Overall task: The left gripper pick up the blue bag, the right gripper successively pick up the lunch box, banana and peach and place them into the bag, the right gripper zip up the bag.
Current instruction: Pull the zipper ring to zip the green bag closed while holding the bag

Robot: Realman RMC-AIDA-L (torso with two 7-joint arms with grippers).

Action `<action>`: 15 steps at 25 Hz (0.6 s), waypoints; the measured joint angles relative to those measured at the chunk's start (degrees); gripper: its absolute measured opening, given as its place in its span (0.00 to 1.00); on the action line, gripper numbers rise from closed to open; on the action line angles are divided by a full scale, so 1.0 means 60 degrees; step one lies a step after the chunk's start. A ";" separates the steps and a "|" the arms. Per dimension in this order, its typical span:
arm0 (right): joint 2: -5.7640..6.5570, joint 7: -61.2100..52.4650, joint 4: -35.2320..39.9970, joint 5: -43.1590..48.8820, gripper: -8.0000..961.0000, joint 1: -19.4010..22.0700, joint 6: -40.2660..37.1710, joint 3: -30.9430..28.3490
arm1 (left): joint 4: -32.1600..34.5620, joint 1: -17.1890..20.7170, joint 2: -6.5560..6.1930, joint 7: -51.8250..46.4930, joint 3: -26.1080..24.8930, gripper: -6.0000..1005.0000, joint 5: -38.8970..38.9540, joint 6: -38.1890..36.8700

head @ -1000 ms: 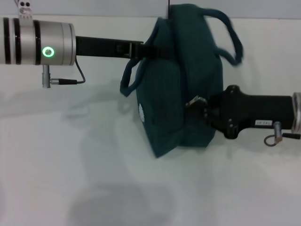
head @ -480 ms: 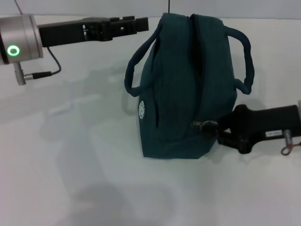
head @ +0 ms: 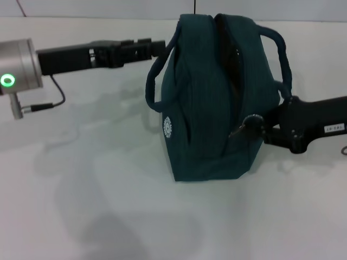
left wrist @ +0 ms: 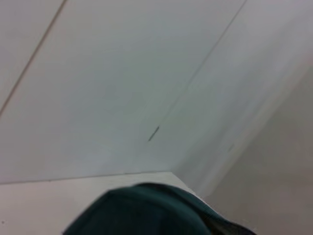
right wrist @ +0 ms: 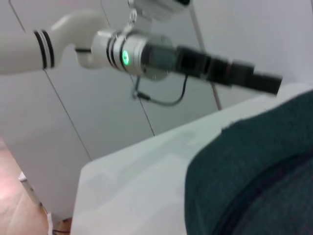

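Blue-green fabric filled the middle of the head view: the blue bag (head: 217, 103) stood upright on the white tabletop (head: 97, 206), its two carry handles arching out to either side and a small round white logo (head: 168, 126) low on the side panel. The zipper seam ran along the top and down the near end, where the metal pull (head: 238, 130) hung.

The left gripper (head: 154, 47) reached in from the left, its tip just beside the bag's left handle (head: 154, 81) near the top edge. Whether it touched or held the handle could not be told, but it was partly open, its dark fingers standing out against the white table. The green ring light (head: 7, 81) glowed on its silver wrist.

The right gripper (head: 255, 127) came in from the right, low against the bag's near end, right at the zipper pull. It appeared to be closed on the pull, though the fingers were dark against dark cloth.

The left wrist view showed only a curve of the bag's fabric under a pale wall. The right wrist view showed the bag's top close up, with the left arm beyond it.
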State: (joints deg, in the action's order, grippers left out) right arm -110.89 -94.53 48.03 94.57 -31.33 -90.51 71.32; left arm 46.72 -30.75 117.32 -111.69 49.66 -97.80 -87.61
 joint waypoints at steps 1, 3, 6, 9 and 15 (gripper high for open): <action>0.0000 -0.0001 0.0001 0.0021 0.02 -0.0027 -0.0068 -0.0095 | 0.0001 0.0085 0.0007 0.0092 -0.0001 0.61 0.0028 -0.0064; 0.0002 -0.0001 0.0005 0.0051 0.02 -0.0074 -0.0124 -0.0204 | -0.0012 0.0314 0.0017 0.0428 -0.0001 0.61 0.0200 -0.0233; -0.0040 0.0065 0.0007 0.0025 0.02 -0.0113 -0.0116 -0.0219 | -0.0035 0.0641 0.0028 0.0852 -0.0001 0.61 0.0432 -0.0465; -0.0161 0.0184 0.0010 -0.0005 0.02 -0.0183 -0.0085 -0.0226 | -0.0229 0.1109 0.0077 0.1583 -0.0001 0.61 0.0856 -0.0847; -0.0490 0.0387 0.0007 -0.0029 0.02 -0.0275 -0.0099 -0.0449 | -0.1797 0.1506 0.0146 0.3612 0.0000 0.61 0.1190 -0.1528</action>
State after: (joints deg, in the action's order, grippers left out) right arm -113.82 -92.21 48.08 94.39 -32.97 -91.11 68.62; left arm 35.94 -21.71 118.20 -90.02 49.66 -90.66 -96.78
